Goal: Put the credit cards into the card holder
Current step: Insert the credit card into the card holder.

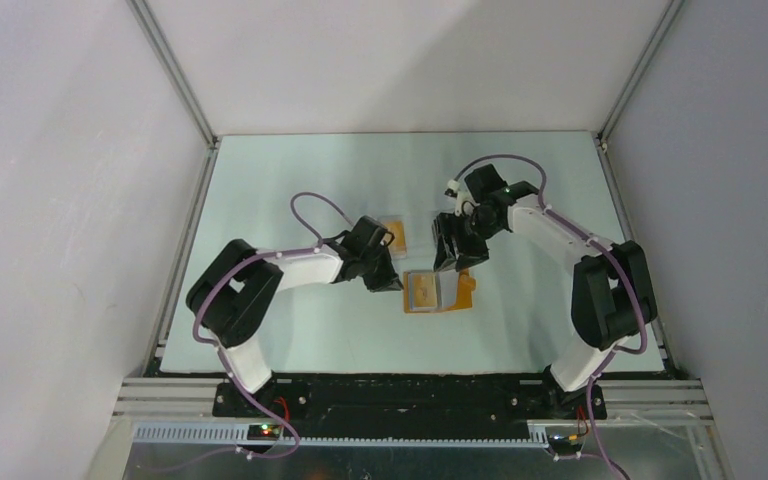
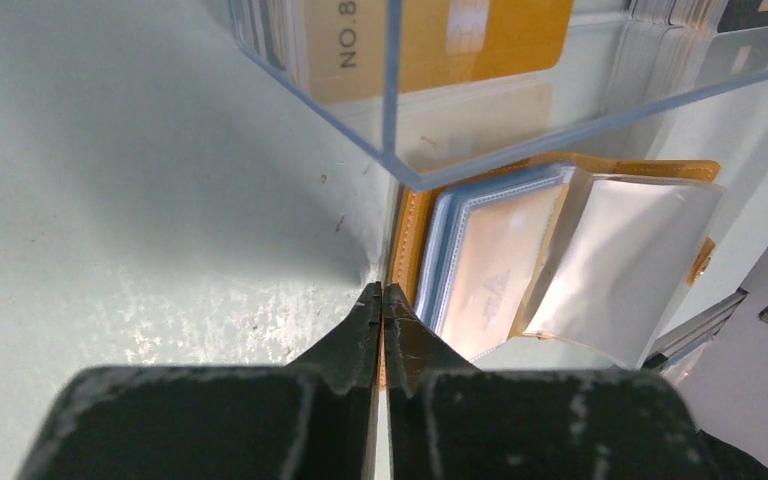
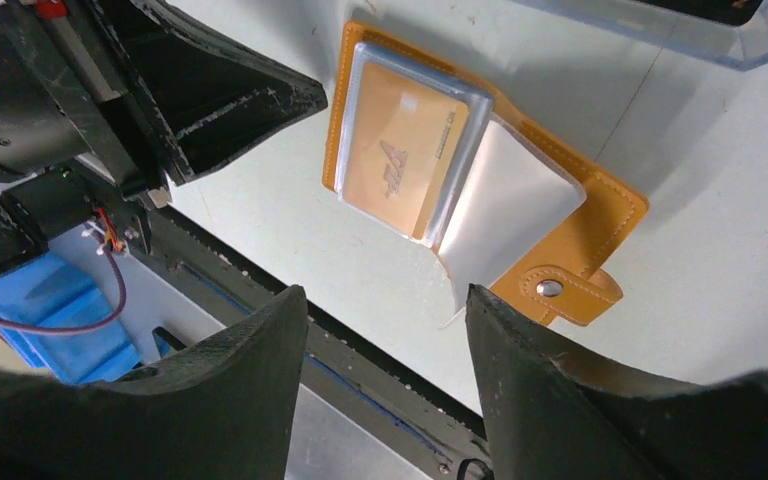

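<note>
The card holder (image 1: 466, 291) (image 2: 407, 235) (image 3: 615, 205) is being shown lying open on the table (image 1: 290, 190), mid-table between the two arms, orange cover down, clear sleeves (image 3: 505, 205) fanned upward. A gold card (image 3: 400, 150) (image 2: 485, 275) is being carried in the top sleeve on the left half; the snap tab (image 3: 560, 290) is being seen sticking out at the right edge. The left gripper (image 1: 388, 284) (image 2: 381, 292) is being held pressed together with nothing between its fingers, tips down at the table just beside the holder's left edge; contact with the leather cannot be told. The right gripper (image 1: 453, 262) (image 3: 385, 300) is being held spread wide above the holder, empty, fingers apart from the sleeves. More credit cards (image 2: 430, 40) are being stored upright in a clear box (image 2: 390, 100) (image 1: 392, 232) just behind the holder, near the left gripper.
</note>
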Robot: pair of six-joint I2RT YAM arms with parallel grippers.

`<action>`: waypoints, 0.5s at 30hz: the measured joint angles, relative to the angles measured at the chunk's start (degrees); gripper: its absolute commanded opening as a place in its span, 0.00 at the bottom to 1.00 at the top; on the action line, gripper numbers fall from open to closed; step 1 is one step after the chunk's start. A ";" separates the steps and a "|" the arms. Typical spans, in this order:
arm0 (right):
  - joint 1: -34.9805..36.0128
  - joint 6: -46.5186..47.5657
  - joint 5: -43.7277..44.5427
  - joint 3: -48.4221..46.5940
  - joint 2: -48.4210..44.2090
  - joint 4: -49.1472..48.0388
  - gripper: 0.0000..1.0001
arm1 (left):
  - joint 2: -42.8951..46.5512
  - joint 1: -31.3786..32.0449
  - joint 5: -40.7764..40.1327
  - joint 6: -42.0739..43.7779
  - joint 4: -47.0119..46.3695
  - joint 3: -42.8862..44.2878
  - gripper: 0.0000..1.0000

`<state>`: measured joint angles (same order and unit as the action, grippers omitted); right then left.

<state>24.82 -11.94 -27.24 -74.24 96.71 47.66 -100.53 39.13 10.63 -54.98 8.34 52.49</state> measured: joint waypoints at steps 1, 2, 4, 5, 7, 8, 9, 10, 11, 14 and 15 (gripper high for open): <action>-0.22 0.07 -0.42 0.28 -0.15 0.00 0.61 | 0.20 0.00 0.00 0.04 0.09 -0.04 0.06; -0.31 0.13 -0.92 0.66 -0.17 0.02 0.59 | 0.37 0.00 0.00 0.07 0.09 -0.04 0.06; -0.31 0.17 -1.49 1.01 -0.20 -0.07 0.58 | 0.48 0.00 0.02 0.04 0.09 -0.04 0.06; -0.24 0.17 -1.88 1.29 -0.20 0.00 0.57 | 0.48 0.00 0.02 0.04 0.11 -0.04 0.06; 0.11 0.17 -2.16 1.51 -0.17 -0.02 0.56 | 0.48 -0.04 0.04 0.07 0.13 -0.07 0.07; 0.35 0.17 -2.16 1.53 -0.17 -0.02 0.56 | 0.48 -0.04 0.04 0.07 0.11 -0.07 0.07; 0.83 0.15 -2.16 1.53 -0.17 -0.07 0.55 | 0.48 -0.04 0.04 0.07 0.13 -0.07 0.08; 1.40 0.13 -2.16 1.53 -0.17 -0.15 0.55 | 0.48 -0.04 0.04 0.09 0.11 -0.07 0.10; 2.08 0.07 -2.14 1.53 -0.17 -0.26 0.55 | 0.48 -0.04 0.07 0.11 0.11 -0.07 0.12; 4.44 -0.04 -2.14 1.53 -0.02 -0.72 0.55 | 0.68 -0.04 0.09 0.15 -0.13 -0.46 0.20; 5.20 -0.09 -2.14 1.53 0.17 -0.92 0.55 | 0.90 -0.04 0.15 0.13 -0.31 -0.76 0.22</action>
<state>30.02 -12.03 -29.39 -72.71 96.88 46.74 -99.63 39.09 10.79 -54.85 8.03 51.72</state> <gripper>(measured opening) 0.556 0.150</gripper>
